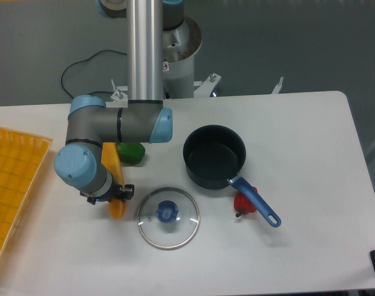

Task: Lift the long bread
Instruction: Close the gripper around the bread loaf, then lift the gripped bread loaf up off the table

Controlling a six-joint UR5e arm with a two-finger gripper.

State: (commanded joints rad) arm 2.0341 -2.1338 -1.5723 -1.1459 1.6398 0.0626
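— Left of the dark round metal pot (214, 156), what lies under the arm?

— The long slim orange-yellow toy bread (113, 179), smooth and glossy with a rounded end, lies on the matte white table (311, 142). It runs from beside the pot's left neighbour, a shiny green toy pepper (132, 152), down towards the glass lid. Its middle is hidden by the robot's wrist.

— And the small black two-finger gripper (111, 193)?

— It sits at the bread's lower part, with black pieces showing on either side of the orange-yellow body. The blue-capped grey wrist joint covers most of it, so I cannot tell whether the fingers are pressing the bread or merely straddling it.

— What else is near the pot?

— A round clear glass lid with a steel rim and a blue knob (168, 217) lies flat, below and left of the pot. The pot has a blue plastic handle pointing down and right, and a glossy red toy pepper (243, 201) sits tucked against that handle. Far left of the pot, at the table's edge, is a yellow plastic tray with a grid pattern (12, 185).

— The arm's look?

— A polished grey metal tube with pale blue rounded caps.
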